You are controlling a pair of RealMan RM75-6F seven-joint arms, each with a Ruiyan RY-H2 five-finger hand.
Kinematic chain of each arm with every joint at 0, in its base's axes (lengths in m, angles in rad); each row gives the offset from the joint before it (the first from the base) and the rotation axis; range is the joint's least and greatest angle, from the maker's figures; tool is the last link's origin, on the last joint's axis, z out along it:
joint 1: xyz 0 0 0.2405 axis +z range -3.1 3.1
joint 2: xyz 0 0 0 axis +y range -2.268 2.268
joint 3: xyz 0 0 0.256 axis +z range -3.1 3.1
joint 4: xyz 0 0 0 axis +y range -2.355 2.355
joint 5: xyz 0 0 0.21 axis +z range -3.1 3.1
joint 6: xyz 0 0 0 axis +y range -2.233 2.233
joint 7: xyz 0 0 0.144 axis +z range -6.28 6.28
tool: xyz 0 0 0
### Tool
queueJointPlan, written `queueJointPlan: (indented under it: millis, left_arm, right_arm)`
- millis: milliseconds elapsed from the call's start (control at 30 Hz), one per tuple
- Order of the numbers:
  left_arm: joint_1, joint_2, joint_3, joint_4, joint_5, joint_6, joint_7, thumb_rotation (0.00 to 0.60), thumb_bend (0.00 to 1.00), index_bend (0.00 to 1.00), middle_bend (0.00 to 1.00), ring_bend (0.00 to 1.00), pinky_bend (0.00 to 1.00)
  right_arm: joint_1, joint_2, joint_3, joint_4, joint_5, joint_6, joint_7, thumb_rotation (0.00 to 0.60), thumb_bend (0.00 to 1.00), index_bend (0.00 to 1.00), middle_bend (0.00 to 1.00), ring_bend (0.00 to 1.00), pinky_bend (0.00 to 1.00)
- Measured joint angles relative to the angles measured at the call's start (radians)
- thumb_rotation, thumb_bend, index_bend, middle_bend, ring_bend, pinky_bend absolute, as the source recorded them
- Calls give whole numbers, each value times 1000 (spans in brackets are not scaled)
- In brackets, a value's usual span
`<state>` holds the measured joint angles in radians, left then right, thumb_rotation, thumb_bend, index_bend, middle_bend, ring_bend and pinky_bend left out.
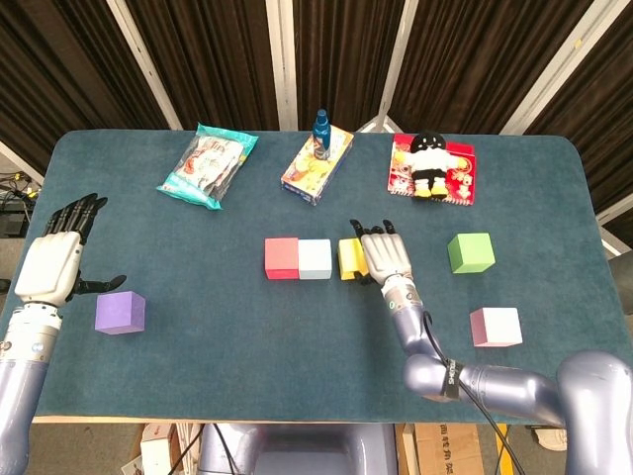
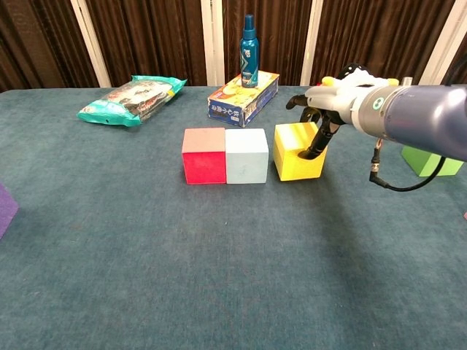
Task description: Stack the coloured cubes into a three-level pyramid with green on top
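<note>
A red cube point(image 1: 282, 258) and a light blue cube point(image 1: 316, 259) stand touching in a row at mid-table. Just right of them sits the yellow cube point(image 1: 348, 258), a narrow gap away from the light blue cube point(image 2: 246, 154). My right hand point(image 1: 384, 255) holds the yellow cube point(image 2: 295, 152) between its thumb at the near side and its fingers at the far side. Farther right are the green cube point(image 1: 471, 252) and a pink cube point(image 1: 495, 326). A purple cube point(image 1: 121, 312) lies at the left, beside my left hand point(image 1: 54, 262), which hovers open.
Along the far side lie a snack bag point(image 1: 208, 165), a printed box point(image 1: 316, 164) with a blue bottle point(image 1: 320, 132) on it, and a plush toy point(image 1: 430, 165) on a red box. The table's front edge runs close to the pink cube.
</note>
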<state>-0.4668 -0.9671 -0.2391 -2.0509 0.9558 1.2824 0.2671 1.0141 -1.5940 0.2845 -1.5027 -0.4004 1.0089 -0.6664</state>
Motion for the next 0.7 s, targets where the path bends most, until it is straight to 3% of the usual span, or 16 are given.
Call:
queueJointPlan:
  millis: [700]
  left_arm:
    - [-1, 4, -4, 9, -11, -14, -15, 600, 107, 0, 6, 0, 18]
  right_arm:
    - [24, -47, 7, 44, 31, 10, -18, 600, 343, 0, 368, 191, 0]
